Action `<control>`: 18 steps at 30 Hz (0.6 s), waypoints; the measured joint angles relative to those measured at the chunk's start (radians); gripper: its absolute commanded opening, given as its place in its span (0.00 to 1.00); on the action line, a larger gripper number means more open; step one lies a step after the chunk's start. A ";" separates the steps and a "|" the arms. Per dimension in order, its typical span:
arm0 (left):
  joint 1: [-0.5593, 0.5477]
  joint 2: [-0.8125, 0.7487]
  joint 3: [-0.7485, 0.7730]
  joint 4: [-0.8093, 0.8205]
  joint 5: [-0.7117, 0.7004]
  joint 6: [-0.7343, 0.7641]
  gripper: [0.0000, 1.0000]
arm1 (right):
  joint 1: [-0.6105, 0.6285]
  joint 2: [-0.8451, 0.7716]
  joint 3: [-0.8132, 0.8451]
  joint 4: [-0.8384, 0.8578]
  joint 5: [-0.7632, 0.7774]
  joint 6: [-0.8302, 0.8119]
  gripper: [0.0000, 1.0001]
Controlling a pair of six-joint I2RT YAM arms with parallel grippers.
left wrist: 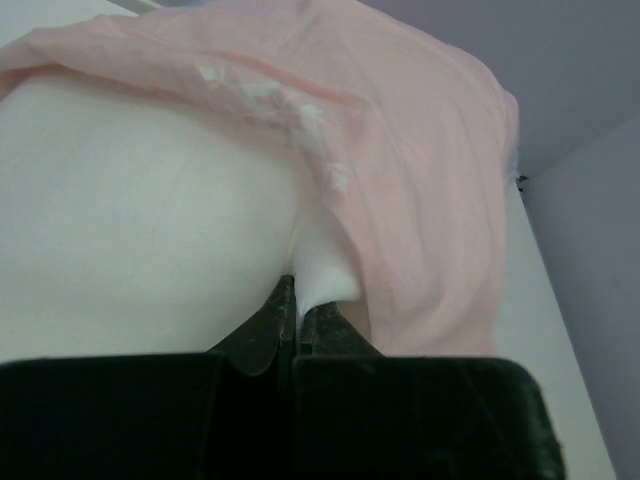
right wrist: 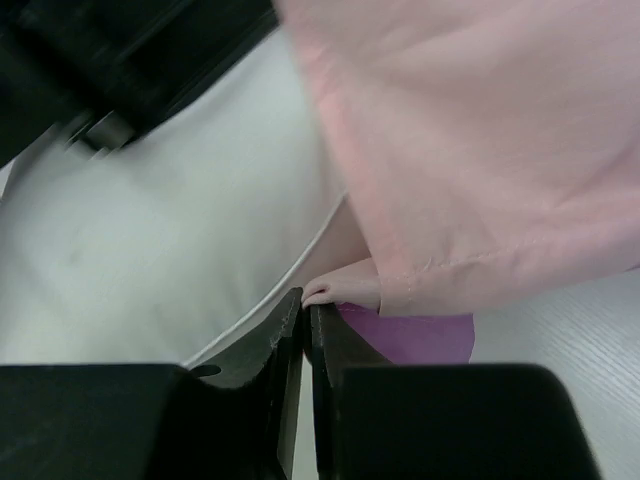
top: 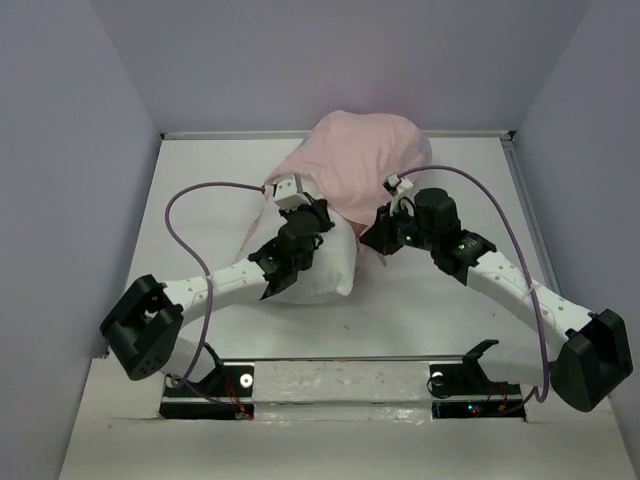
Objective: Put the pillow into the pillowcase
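The left gripper is closed, its tips nipping a white nub that seems to be pillow cloth, with the pink hem of the case just beside it. The wrist view is too close to be sure which cloth is caught. In the middle of the table the pillow lies partly sheathed: its far part is under the pale pink case and its near end is bare and white. The right gripper is closed too, pinching the case's hem at the pillow's right side, where a strip of the purple face shows beneath.

The step in hand looks like drawing the case down over the pillow, perhaps half done. The next move calls for both hems to be pulled toward the arm bases together, evenly, so the opening does not bunch or slip off a corner.

Count: one pillow, one case, two grippers.
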 measured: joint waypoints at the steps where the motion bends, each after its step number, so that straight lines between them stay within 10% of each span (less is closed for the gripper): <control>1: -0.024 -0.032 -0.025 0.001 -0.015 -0.004 0.00 | -0.026 0.000 0.000 0.001 0.000 0.009 0.60; 4: -0.129 -0.105 -0.070 -0.006 -0.082 0.011 0.10 | -0.073 -0.011 0.000 -0.007 0.053 0.048 0.87; 8: -0.279 -0.119 -0.075 -0.019 -0.167 0.085 0.80 | -0.069 -0.107 -0.007 -0.049 0.139 0.077 0.91; 10: -0.330 -0.119 -0.070 -0.001 -0.187 0.125 0.92 | -0.070 -0.166 -0.007 -0.060 0.177 0.082 0.91; 18: -0.365 -0.238 -0.019 0.008 -0.245 0.310 0.94 | -0.130 -0.103 0.078 -0.031 0.302 0.112 0.82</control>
